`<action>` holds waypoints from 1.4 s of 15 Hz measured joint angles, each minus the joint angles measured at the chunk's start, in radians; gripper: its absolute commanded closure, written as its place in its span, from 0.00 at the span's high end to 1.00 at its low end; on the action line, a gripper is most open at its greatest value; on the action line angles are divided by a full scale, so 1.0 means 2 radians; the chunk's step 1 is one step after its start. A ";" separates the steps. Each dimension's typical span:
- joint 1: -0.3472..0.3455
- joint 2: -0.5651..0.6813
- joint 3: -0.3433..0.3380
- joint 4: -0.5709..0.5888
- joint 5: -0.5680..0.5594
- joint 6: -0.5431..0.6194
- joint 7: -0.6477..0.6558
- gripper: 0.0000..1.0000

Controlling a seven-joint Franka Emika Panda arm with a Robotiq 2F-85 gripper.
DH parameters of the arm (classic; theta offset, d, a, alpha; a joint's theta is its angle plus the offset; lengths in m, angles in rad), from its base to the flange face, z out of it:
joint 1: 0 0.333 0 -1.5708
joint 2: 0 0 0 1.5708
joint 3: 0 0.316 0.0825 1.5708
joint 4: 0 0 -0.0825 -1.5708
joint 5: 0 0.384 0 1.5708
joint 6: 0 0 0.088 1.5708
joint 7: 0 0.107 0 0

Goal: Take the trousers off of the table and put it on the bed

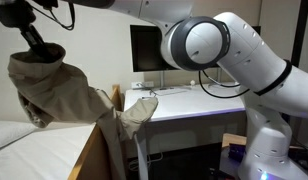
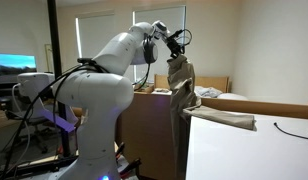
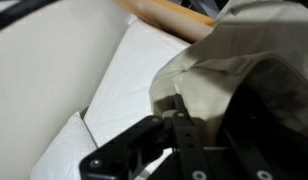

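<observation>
The khaki-beige trousers hang in the air from my gripper, which is shut on their upper end above the bed. One leg trails down over the bed's wooden frame board and its end still lies on the edge of the white table. In an exterior view the trousers hang from my gripper, with an end on the table. In the wrist view the cloth fills the right side around the fingers, with the white bed sheet below.
A dark monitor and cables stand on the table. A pillow lies on the bed. A wooden board shows at the bed's far side. The robot's base stands beside the table.
</observation>
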 measured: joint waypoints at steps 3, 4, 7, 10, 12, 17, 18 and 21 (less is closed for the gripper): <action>0.000 0.005 -0.003 0.001 0.000 0.035 -0.030 0.08; 0.000 0.005 -0.004 0.001 0.000 0.049 -0.035 0.08; -0.008 0.004 -0.001 0.005 0.029 0.115 -0.035 0.08; -0.034 0.000 0.010 0.005 0.093 0.160 -0.035 0.08; -0.058 0.000 0.022 0.005 0.142 0.172 -0.035 0.08; -0.119 0.010 0.071 0.004 0.249 0.206 -0.038 0.08; -0.128 0.013 0.081 0.004 0.266 0.208 -0.039 0.08; -0.142 0.021 0.099 0.004 0.298 0.209 -0.040 0.08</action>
